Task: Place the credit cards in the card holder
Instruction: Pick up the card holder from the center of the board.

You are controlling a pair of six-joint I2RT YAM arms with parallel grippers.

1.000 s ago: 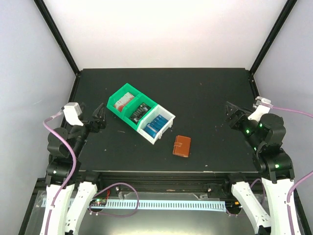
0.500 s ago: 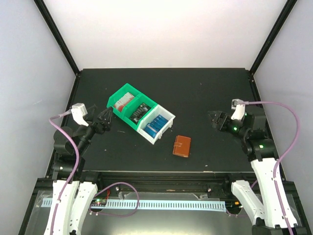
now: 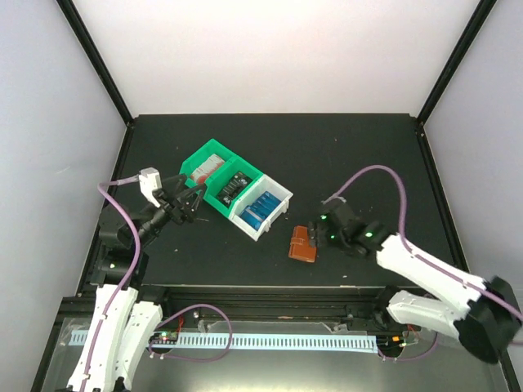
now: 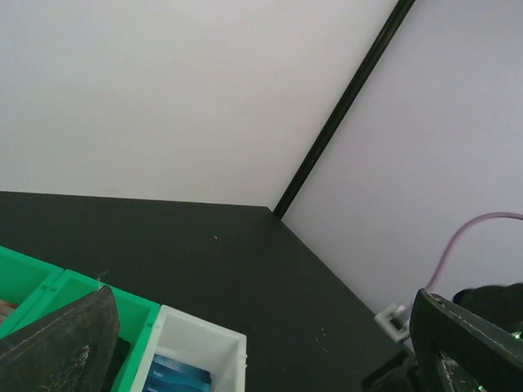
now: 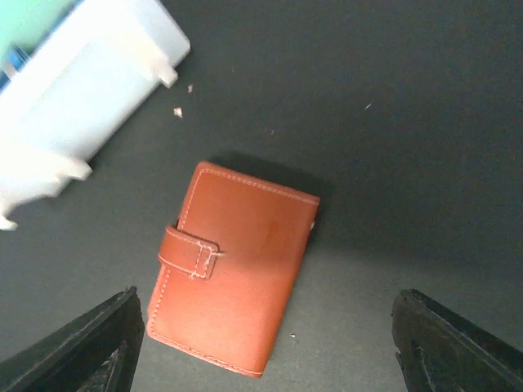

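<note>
The brown card holder lies closed on the black table, snap tab fastened. My right gripper hovers open right above it, one finger on each side, touching nothing. The credit cards sit in a row of bins: blue ones in the white bin, black ones in the middle green bin, red and white ones in the far green bin. My left gripper is open and empty beside the green bins.
The three bins stand joined in a diagonal row left of centre. Black frame posts rise at the table's back corners, with white walls behind. The right arm's purple cable loops above the table.
The right arm has swung left and forward from the table's right side to hover over the card holder. The left gripper has moved right, closer to the green bins. Both stayed open.
</note>
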